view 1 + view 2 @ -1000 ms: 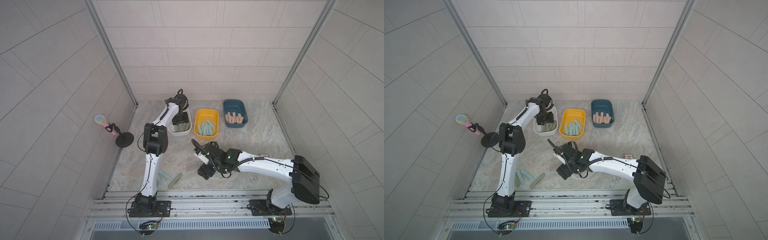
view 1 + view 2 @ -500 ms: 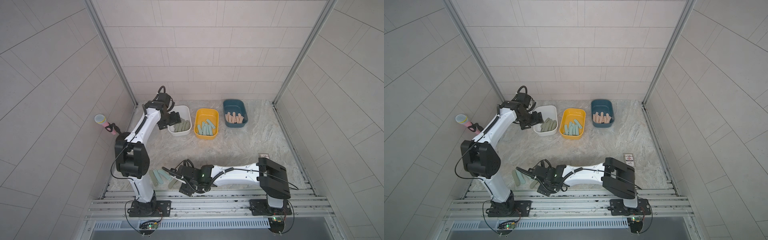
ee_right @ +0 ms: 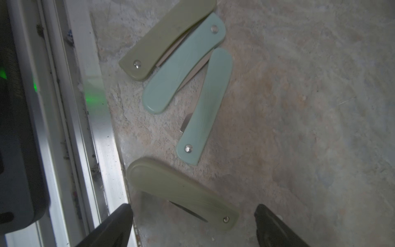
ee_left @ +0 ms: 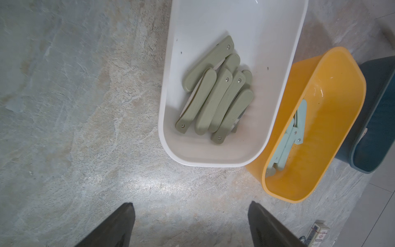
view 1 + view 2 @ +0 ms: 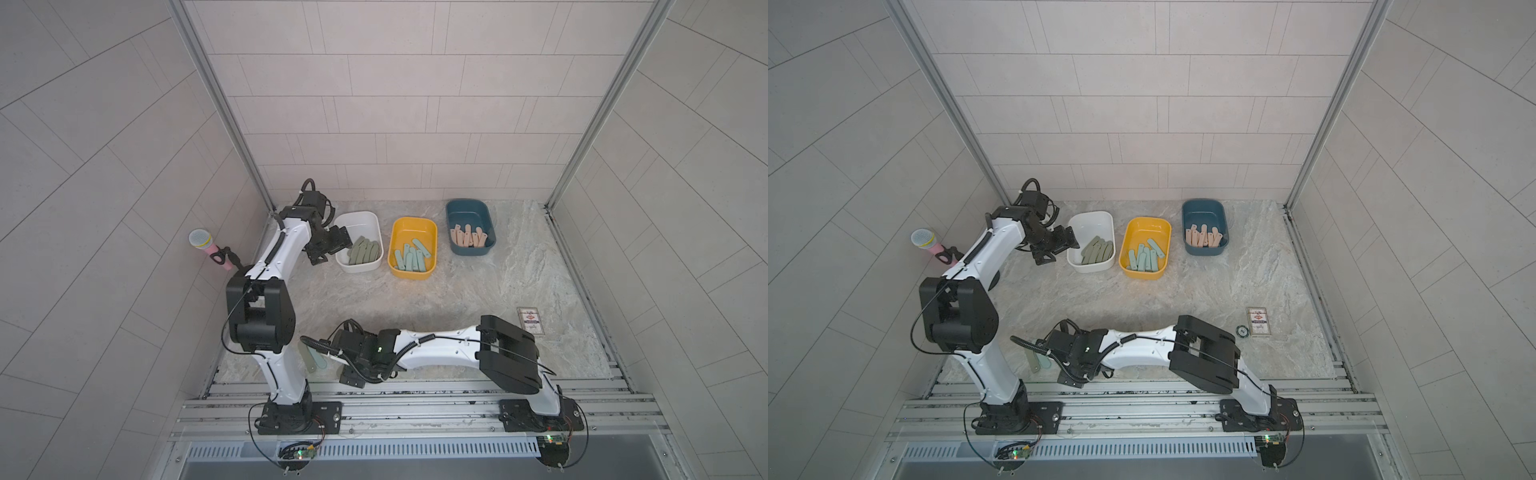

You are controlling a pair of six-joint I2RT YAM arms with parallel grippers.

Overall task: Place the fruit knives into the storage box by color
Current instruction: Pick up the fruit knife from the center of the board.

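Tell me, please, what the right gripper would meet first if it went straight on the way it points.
Probably the nearer olive-green knife, lying flat between the open jaws of the right gripper, beside the metal rail. How far above it the gripper hangs is unclear.

The marble bench (image 5: 478, 286) carries a white box (image 5: 360, 224), a yellow box (image 5: 415, 230), a blue box (image 5: 467, 214), a printed card (image 5: 530, 321) and four loose fruit knives (image 3: 205, 107).

Olive knives (image 4: 213, 94) in wht box (image 4: 224, 19), L hand (image 4: 190, 204) jaws apart
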